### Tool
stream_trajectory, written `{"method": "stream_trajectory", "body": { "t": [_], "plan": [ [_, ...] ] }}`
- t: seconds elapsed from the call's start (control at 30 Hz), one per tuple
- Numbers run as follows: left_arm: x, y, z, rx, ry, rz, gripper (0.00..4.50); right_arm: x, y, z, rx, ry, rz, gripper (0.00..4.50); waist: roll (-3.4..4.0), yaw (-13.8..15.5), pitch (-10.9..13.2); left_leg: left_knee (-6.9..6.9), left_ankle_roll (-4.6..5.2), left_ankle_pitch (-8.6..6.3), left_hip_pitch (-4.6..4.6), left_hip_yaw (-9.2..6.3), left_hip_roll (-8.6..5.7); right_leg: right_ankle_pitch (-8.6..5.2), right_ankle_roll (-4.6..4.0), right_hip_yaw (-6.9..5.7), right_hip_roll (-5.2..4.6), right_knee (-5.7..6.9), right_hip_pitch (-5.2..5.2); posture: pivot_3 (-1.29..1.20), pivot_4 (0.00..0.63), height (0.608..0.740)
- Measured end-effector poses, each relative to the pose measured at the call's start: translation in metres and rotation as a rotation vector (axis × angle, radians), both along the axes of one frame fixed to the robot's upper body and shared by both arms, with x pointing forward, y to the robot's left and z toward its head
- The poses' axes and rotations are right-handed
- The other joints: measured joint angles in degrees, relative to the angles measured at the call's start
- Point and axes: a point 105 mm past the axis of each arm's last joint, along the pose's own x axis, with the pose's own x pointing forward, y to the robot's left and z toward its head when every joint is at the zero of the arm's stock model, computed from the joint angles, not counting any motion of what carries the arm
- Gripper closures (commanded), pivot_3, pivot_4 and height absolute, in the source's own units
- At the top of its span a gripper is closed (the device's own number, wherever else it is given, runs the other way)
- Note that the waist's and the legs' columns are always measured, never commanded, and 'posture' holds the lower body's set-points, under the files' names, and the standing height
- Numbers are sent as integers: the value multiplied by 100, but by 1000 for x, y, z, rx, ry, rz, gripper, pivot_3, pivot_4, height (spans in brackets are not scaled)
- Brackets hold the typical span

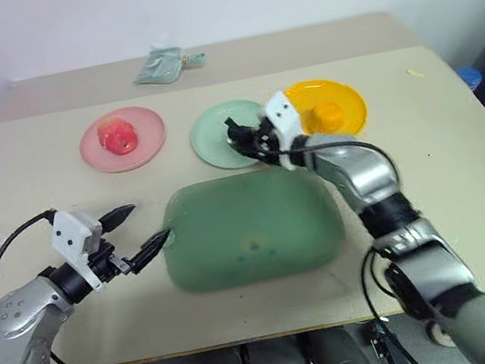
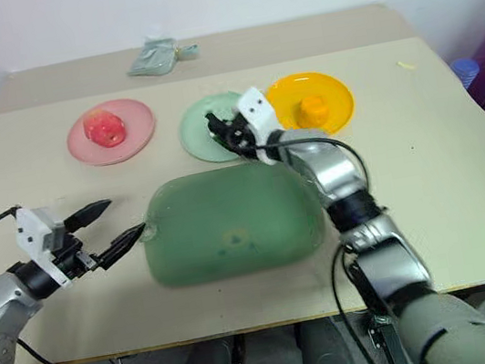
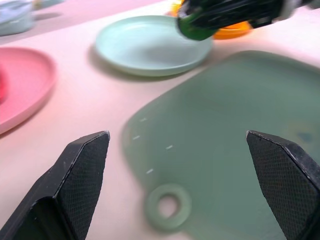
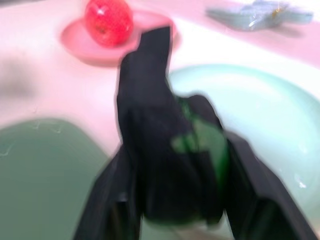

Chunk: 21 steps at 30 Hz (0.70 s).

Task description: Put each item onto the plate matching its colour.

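My right gripper (image 1: 241,138) is opening around the small dark green-and-black lump (image 4: 202,142), held over the near edge of the mint green plate (image 1: 213,137). That lump (image 3: 192,27) also shows from the left wrist, above the plate's rim. A red-pink apple (image 1: 117,134) lies on the pink plate (image 1: 151,141). The orange fruit (image 1: 330,113) rests on the orange-yellow plate (image 1: 350,94). My left gripper (image 1: 149,224) stands open at the left edge of the green mat, nothing between its fingers (image 3: 80,172).
The large translucent green mat (image 1: 250,231) lies in the table's middle, near the front edge, with a ring hole (image 3: 168,206) at its corner. A pale green cloth bundle (image 1: 161,65) sits at the back. A blue object (image 1: 471,77) stands beyond the right edge.
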Motion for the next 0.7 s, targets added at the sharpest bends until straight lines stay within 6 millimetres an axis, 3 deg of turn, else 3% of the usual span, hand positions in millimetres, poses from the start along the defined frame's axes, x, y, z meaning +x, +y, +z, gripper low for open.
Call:
{"method": "stream_trajectory", "body": {
  "t": [0.03,0.13,0.27,0.37,0.57,0.7],
  "plan": [
    [-1,1,-2,-3,6,7,0,7,4,-3,8,20,-21,1687,0,-2,0,-2,-2,1,-1,4,-5,0,0,1,-7,-2,-1,0,150,740],
    [-6,1,-6,-4,9,23,0,20,4,-9,38,47,-66,103,0,-5,0,-2,-1,0,-3,7,-9,0,1,1,-13,-4,-1,0,150,740],
    [-6,5,-6,-7,-8,77,0,24,-13,5,21,-65,-69,39,2,-16,1,-2,23,-13,-3,5,-8,0,1,0,-11,0,-3,0,150,740],
    [-8,18,-9,5,-15,158,0,14,-51,12,-2,-151,-35,39,1,0,1,-2,25,-14,-3,3,-7,0,1,-2,-10,-2,0,0,150,740],
    [-15,84,-13,63,-10,455,0,-46,-162,-11,-71,-62,-3,39,3,-7,2,0,33,-18,3,10,-5,0,2,-2,-9,-5,10,0,150,740],
    [-25,108,-26,75,38,542,0,-84,-202,-25,-76,57,-5,39,3,-70,1,-2,36,-20,14,21,14,-1,1,7,8,-4,13,0,150,740]
  ]
}}
